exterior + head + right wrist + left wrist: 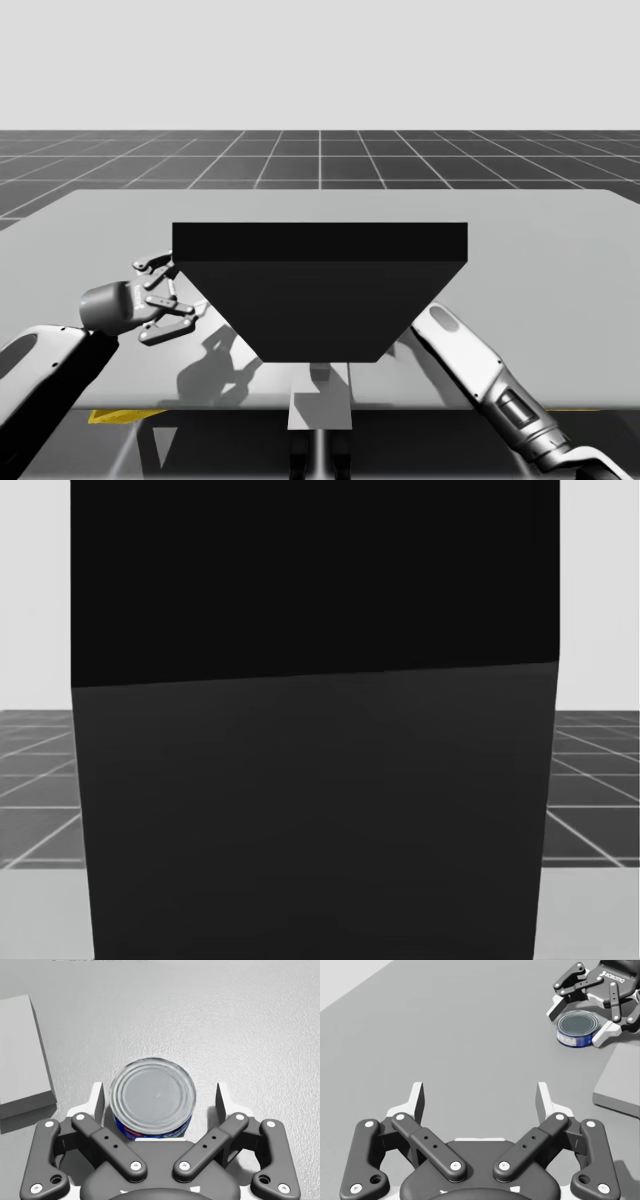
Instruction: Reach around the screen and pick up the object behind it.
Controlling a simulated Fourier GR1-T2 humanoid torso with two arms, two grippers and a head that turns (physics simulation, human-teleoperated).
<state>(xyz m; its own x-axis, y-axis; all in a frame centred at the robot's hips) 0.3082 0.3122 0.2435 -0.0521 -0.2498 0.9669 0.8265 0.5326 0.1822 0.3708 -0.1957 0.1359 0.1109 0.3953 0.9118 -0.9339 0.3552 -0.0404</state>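
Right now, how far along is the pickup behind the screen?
Done: my right gripper is behind the screen, straddling the blue can. In hand: the grasp, jaws open. Left: shut on it and lift; it sits on the table. My left gripper is open.

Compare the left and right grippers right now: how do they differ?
Left gripper has bare table between its fingers; right gripper has the can between its fingers.
In the high view the left gripper sits beside the screen's left edge; the right arm runs behind the screen.
Left gripper is well away from the can; right gripper straddles it, with a gap at one finger.
Shared: both open, same two-finger build.
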